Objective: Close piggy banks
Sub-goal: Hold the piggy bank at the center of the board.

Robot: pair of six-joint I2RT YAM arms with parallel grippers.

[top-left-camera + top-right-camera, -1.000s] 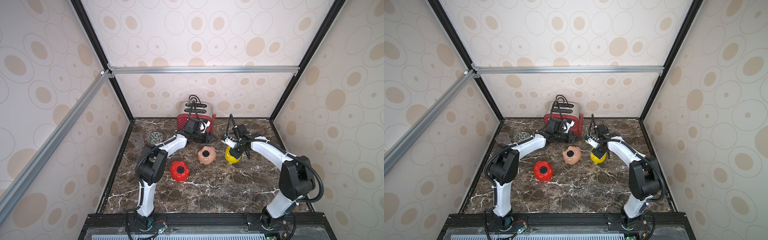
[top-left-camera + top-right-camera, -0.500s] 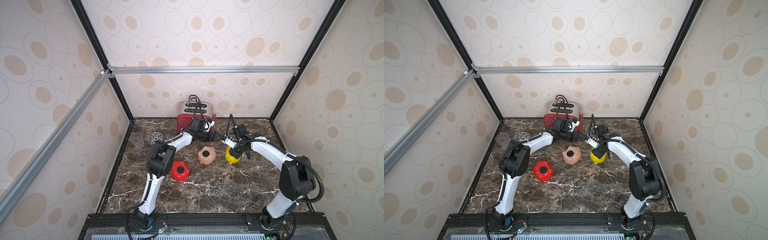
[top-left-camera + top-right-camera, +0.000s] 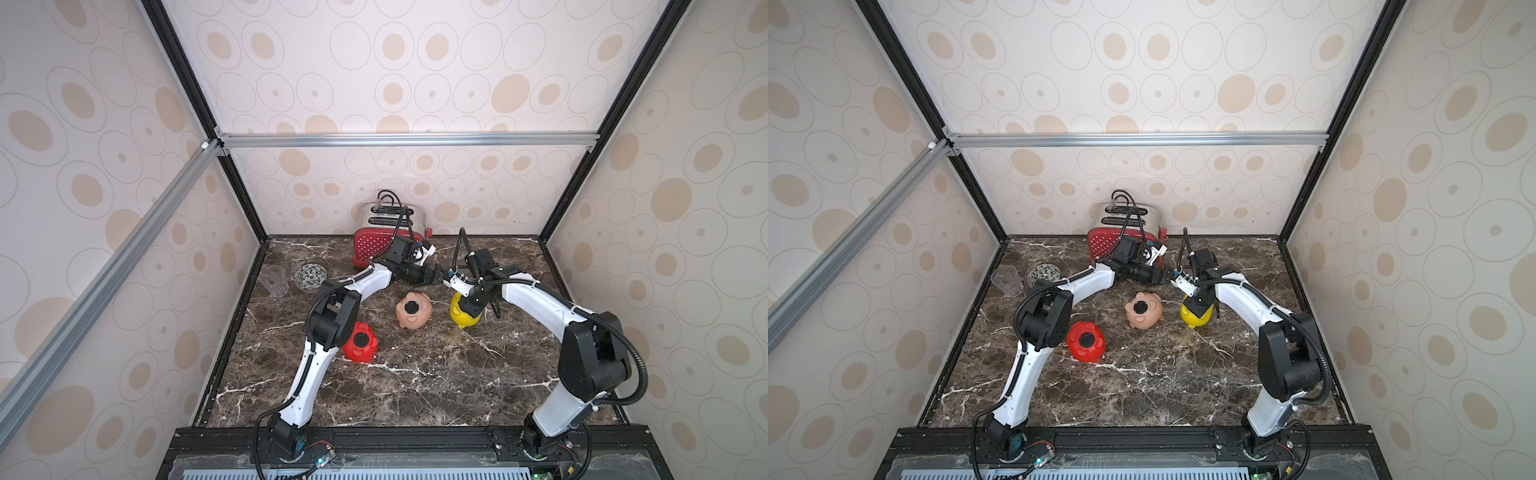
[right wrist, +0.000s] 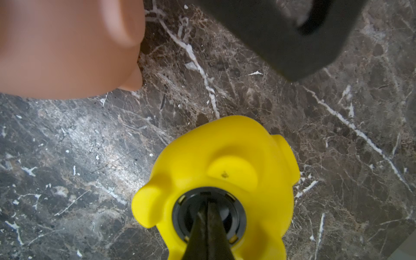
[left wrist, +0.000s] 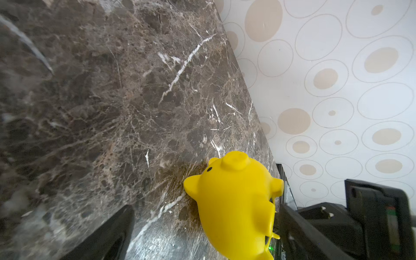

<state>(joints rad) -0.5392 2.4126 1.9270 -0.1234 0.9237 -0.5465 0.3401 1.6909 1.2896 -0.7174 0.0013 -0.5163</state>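
Inspecting the yellow piggy bank (image 4: 225,153): it lies on the counter (image 3: 415,386) with its belly hole turned up. It is to the robot's right of the peach-pink piggy bank (image 3: 413,320) and well apart from the red piggy bank (image 3: 353,351). Those two each show a black disc in the belly hole and appear closed.

Right end effector (image 4: 208,209): closed, tips together and pressed onto the black plug (image 4: 180,213) in the yellow bank's hole. It grips nothing.

Left end effector (image 3: 436,275): wide open and empty. The left wrist view shows the yellow bank beyond its fingertips (image 5: 112,229), clear of both fingers.

Findings on risk:
- The bank is rounded and nothing clamps it. An off-centre push could roll or skid it across the smooth counter.
- Thin yellow slivers show at the plug's rim, so it may not be fully seated. A tilted plug could jam or pop out.
- The narrow closed tips could slip off the plug.
- The nearer left finger could nudge the bank if that arm moves.
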